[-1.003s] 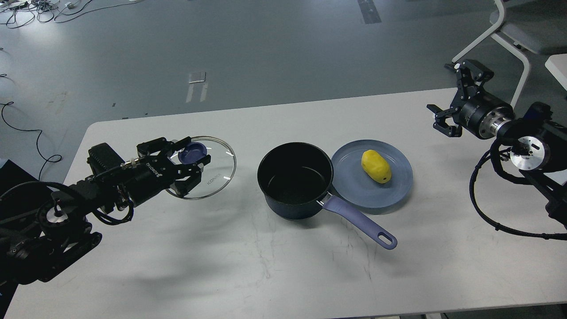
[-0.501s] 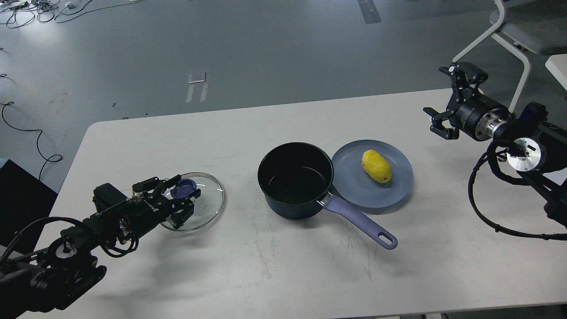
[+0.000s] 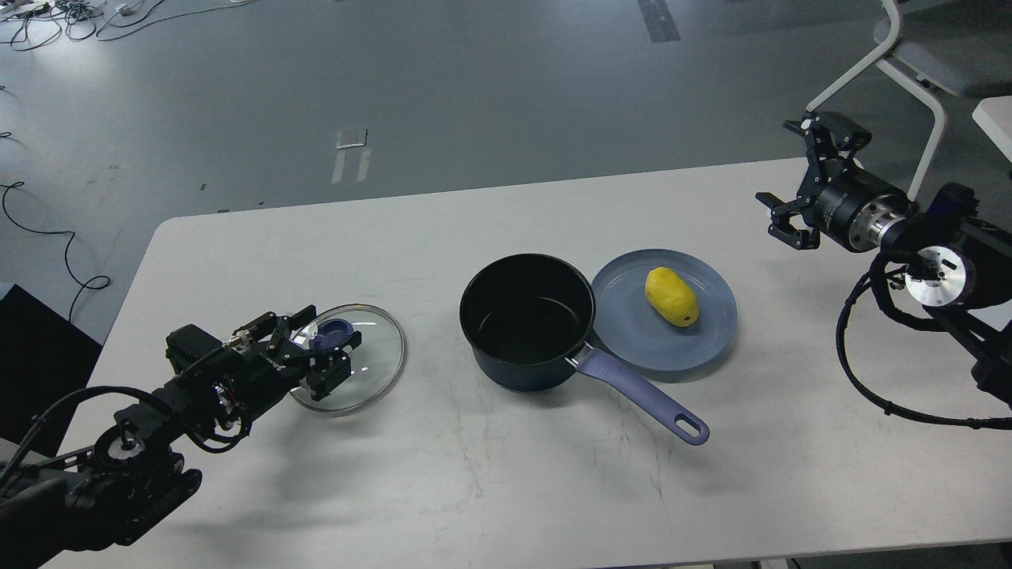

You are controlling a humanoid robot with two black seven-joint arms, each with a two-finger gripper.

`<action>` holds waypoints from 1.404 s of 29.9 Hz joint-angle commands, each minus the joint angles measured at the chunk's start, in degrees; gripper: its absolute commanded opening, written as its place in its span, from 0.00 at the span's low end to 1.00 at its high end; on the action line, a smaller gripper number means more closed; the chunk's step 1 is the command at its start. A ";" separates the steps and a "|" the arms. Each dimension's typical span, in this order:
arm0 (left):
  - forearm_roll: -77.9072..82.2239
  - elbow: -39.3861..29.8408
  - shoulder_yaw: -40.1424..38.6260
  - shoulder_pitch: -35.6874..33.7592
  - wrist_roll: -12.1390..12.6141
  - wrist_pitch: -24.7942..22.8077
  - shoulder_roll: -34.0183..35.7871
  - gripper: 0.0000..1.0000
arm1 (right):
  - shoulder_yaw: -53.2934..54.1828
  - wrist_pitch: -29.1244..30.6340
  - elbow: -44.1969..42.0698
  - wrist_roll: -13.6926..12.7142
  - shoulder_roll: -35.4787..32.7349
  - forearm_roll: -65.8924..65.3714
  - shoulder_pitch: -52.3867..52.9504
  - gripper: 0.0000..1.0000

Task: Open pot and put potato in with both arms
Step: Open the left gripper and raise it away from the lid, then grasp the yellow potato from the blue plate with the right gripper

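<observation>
1. Pot (image 3: 528,320) stands open mid-table; its lid (image 3: 352,359) lies at its 9 o'clock, the potato (image 3: 671,296) on a plate (image 3: 711,340) at its 3 o'clock.
2. Left gripper (image 3: 320,356) sits around the lid's knob; whether it grips, I cannot tell. Right gripper (image 3: 806,182) hangs spread and empty at the potato's 2 o'clock.
3. Risks: lifting the left arm unreleased would drag the lid; the smooth potato could roll off the plate if nudged.
4. White table (image 3: 506,490), faintly scuffed; grey floor, cables (image 3: 47,16), a chair (image 3: 917,71) beyond.

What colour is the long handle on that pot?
The pot's handle is lavender-blue, seen clearly in the head view; the pot itself is dark navy.
</observation>
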 commanded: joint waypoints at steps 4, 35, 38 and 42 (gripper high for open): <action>-13.28 -13.82 -0.88 -1.85 -0.73 -7.41 6.51 0.98 | -0.60 0.35 0.18 0.00 -0.08 -0.25 0.26 1.00; -87.06 -17.03 -12.32 -20.58 25.43 -28.27 2.84 0.98 | -42.09 -3.34 2.20 13.53 0.53 -65.29 14.32 0.95; -87.06 -17.03 -12.32 -20.58 25.34 -28.27 3.19 0.99 | -42.18 -3.43 -0.51 13.44 3.42 -65.37 14.59 0.95; -86.97 -17.03 -12.23 -20.40 25.25 -28.35 3.45 0.98 | -44.11 -3.52 -2.81 13.53 5.72 -65.55 14.85 0.93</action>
